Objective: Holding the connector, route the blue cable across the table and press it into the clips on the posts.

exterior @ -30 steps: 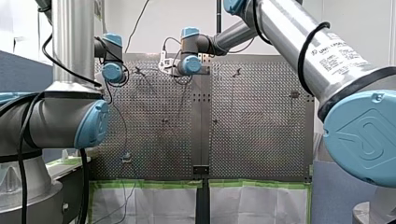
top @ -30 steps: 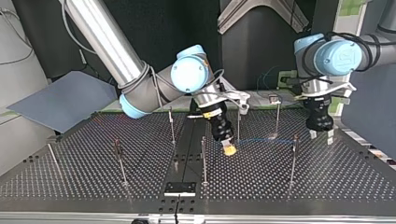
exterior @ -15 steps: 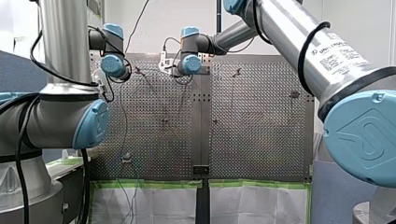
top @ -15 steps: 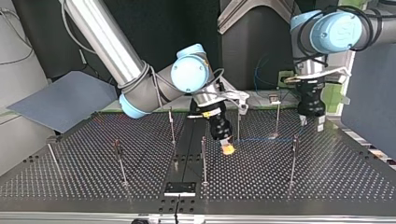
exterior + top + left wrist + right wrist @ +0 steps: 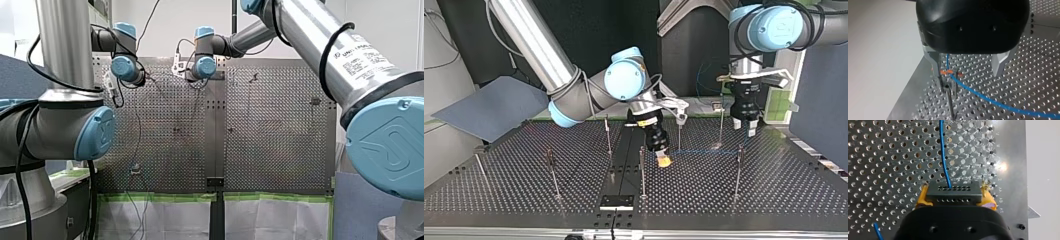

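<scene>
The left gripper [image 5: 966, 72] has shifted toward the top view's middle — jaws apart astride the blue cable [image 5: 978, 94]; the right gripper [image 5: 954, 195] stays clamped on the connector [image 5: 953, 192].

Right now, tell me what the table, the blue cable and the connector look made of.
The table: bare metal, likely steel or aluminium; silvery, glinting, perforated. The blue cable: smooth plastic-looking jacket, curving softly. The connector: matte black, probably moulded plastic, with rows of small holes.
</scene>
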You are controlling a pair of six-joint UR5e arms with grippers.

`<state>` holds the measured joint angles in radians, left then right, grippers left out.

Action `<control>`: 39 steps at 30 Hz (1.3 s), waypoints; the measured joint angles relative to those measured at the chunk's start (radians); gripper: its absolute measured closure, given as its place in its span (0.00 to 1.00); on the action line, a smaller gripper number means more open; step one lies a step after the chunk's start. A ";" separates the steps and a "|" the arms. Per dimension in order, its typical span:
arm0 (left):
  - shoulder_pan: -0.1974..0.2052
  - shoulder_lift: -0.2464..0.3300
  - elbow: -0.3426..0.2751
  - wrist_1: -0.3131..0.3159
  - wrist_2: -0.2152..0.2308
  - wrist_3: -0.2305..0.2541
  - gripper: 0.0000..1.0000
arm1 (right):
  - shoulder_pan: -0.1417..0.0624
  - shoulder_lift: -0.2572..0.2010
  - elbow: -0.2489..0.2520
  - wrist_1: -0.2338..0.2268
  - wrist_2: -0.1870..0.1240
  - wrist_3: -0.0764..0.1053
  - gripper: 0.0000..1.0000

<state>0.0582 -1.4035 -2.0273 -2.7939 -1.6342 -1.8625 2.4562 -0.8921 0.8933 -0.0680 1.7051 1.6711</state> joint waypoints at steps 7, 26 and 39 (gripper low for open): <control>-0.023 0.007 0.001 0.041 0.026 0.068 0.00 | -0.002 0.000 0.000 0.008 0.007 0.003 1.00; -0.082 -0.057 0.102 0.078 0.041 0.127 0.00 | -0.005 0.000 0.000 0.008 0.010 0.003 1.00; -0.119 -0.172 0.187 0.088 -0.006 0.131 0.00 | -0.007 0.000 0.000 0.009 0.009 0.004 1.00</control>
<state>-0.0612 -1.5754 -1.8404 -2.7059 -1.6397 -1.7311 2.4496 -0.8920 0.8936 -0.0592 1.7139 1.6748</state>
